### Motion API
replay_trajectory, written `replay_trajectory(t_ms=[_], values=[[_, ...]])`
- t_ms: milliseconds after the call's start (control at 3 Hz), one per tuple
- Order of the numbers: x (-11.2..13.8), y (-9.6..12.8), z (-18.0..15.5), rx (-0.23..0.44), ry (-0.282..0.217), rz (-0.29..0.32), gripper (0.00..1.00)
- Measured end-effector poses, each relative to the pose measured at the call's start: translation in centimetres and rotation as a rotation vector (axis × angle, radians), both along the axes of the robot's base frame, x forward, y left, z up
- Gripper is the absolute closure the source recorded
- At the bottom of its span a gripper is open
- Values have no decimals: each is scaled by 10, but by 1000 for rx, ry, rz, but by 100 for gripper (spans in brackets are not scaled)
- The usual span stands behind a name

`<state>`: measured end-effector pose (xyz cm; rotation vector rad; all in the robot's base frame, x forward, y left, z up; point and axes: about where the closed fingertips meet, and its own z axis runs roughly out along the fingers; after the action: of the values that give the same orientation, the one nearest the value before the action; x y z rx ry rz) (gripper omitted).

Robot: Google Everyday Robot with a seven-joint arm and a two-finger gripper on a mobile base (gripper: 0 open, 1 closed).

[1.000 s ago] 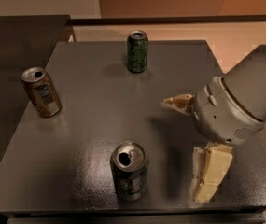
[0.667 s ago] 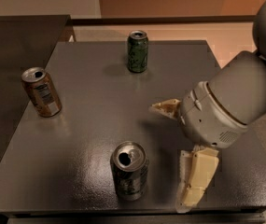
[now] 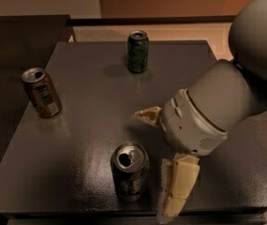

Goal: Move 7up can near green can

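The 7up can point(image 3: 129, 171), dull silvery-grey with an opened silver top, stands upright near the front edge of the dark table point(image 3: 91, 107). The green can point(image 3: 137, 51) stands upright at the far middle of the table. My gripper point(image 3: 159, 163) is open, just right of the 7up can. One pale finger point(image 3: 176, 189) reaches down beside the can's right side. The other finger point(image 3: 148, 116) points left, behind and to the right of the can. The can is not between the fingers and nothing is held.
A brown-orange can point(image 3: 41, 92) stands upright at the table's left side. My grey arm point(image 3: 226, 93) fills the right of the view and hides the table's right part. A darker surface point(image 3: 11, 55) adjoins on the left.
My gripper has moved left and forward, closer to the 7up can. The cans have not moved.
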<state>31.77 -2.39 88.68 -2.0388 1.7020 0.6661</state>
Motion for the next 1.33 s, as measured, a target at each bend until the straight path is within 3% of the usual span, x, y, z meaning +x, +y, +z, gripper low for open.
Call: replay_trajectory(t_ms=[333,1000,1333], values=[[-6,14,1,21,9,28,0],[-14,25,11,48,15,64,42],[-11,26,15,57,18,53,64]])
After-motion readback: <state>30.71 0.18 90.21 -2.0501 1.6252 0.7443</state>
